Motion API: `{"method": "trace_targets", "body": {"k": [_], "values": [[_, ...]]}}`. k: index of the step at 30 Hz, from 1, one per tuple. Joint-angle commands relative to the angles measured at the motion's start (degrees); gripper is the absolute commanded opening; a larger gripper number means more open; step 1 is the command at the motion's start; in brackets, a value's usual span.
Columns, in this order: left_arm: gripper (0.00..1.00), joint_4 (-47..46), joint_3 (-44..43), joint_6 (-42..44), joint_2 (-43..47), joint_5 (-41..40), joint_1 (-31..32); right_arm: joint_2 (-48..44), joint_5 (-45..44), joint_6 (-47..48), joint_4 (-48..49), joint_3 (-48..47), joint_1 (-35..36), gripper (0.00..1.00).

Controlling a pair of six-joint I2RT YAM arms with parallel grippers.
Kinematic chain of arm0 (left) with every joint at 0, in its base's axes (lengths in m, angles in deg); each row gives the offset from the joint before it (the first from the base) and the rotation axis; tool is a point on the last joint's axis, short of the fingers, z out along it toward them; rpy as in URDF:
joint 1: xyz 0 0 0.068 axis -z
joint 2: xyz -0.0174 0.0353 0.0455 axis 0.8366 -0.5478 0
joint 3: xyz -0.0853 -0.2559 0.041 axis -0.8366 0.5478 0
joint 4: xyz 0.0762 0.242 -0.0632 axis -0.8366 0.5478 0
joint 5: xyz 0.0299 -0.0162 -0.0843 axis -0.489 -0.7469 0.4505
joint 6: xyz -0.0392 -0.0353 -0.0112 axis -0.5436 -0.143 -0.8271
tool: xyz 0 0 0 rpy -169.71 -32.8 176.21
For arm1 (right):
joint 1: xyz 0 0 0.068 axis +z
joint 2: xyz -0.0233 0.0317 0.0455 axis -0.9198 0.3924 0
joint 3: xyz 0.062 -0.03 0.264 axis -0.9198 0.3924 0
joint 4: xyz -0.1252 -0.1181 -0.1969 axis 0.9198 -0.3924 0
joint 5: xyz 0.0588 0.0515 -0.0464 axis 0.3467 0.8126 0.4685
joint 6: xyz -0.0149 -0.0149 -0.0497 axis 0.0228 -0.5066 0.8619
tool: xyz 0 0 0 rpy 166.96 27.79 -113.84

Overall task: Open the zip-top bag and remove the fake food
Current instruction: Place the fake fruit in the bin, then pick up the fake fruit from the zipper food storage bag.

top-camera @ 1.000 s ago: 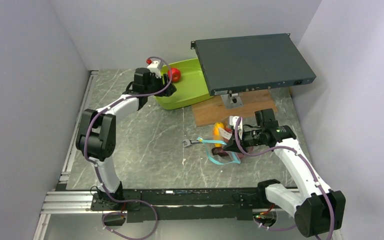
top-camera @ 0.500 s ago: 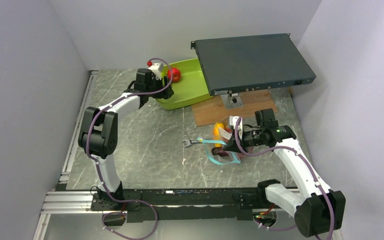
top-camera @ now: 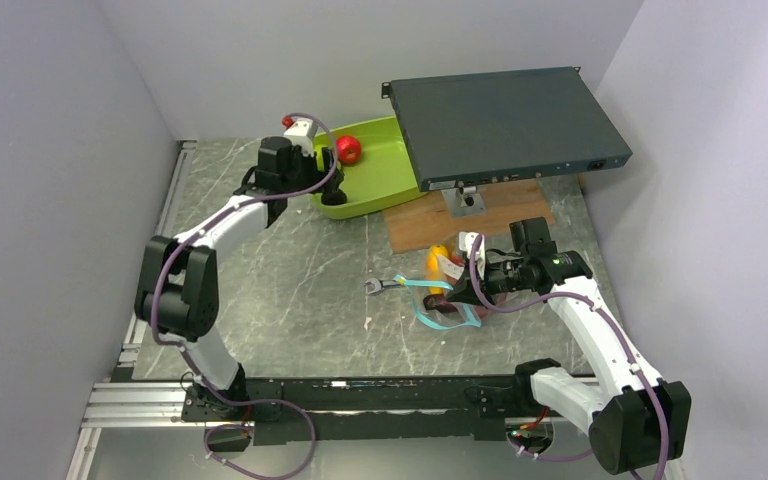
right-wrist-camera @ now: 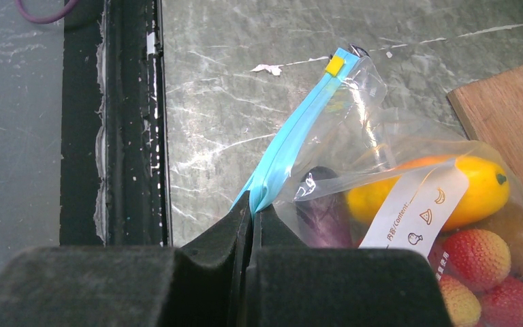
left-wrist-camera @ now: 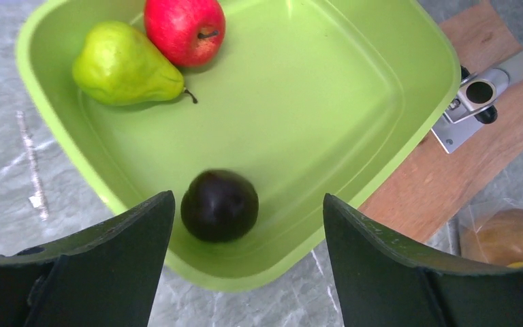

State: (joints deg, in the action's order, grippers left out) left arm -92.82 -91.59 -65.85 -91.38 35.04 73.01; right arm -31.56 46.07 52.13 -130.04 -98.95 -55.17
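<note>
Blue strip of zip-top bag (pinched by right hand) runs leftward

The grey marbled stone tabletop carries a lime-green plastic tray at the back and a flat brown wooden board just beside it. Nearer lie a small silver wrench and a clear plastic zip-top bag.

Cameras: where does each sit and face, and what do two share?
Top external: high behind the bases, facing down at table; left arm, right arm.
Left wrist: above lime-green tray, facing down; open left gripper.
Right wrist: low, facing zip-top bag; right gripper pinching it.
Shared: top and left wrist see the red apple.
</note>
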Motion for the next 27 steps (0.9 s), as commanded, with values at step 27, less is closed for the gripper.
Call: {"method": "trace_targets", "body": {"k": [27], "values": [[1.0,-24.03,46.36,-9.83,49.55,1.37,19.07,-0.69,1.27,1.8,-0.05,-0.72,-1.1,0.0]]}}
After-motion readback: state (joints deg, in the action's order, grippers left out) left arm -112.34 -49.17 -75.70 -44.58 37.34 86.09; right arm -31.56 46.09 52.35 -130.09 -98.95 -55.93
